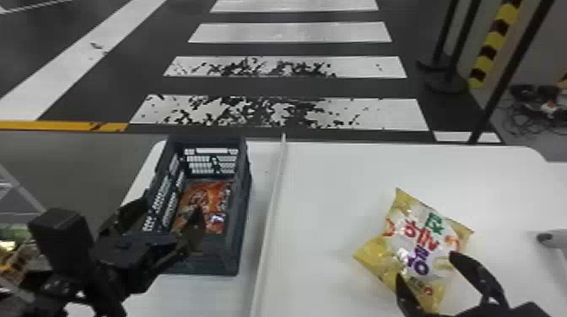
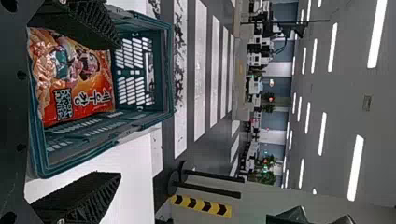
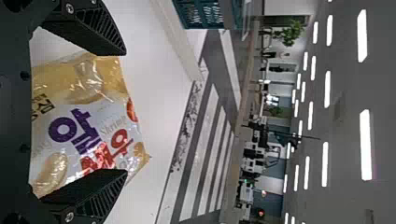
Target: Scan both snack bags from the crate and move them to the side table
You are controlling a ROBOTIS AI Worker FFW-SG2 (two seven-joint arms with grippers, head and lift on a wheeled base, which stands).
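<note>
We've got two: one orange bag in one crate at eight o'clock, one yellow bag at four, left gripper and right gripper both spread!

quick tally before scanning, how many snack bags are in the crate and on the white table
2: an orange bag in the crate, and a yellow bag on the white table, right of the raised strip. More could be hidden beneath the orange bag.
</note>
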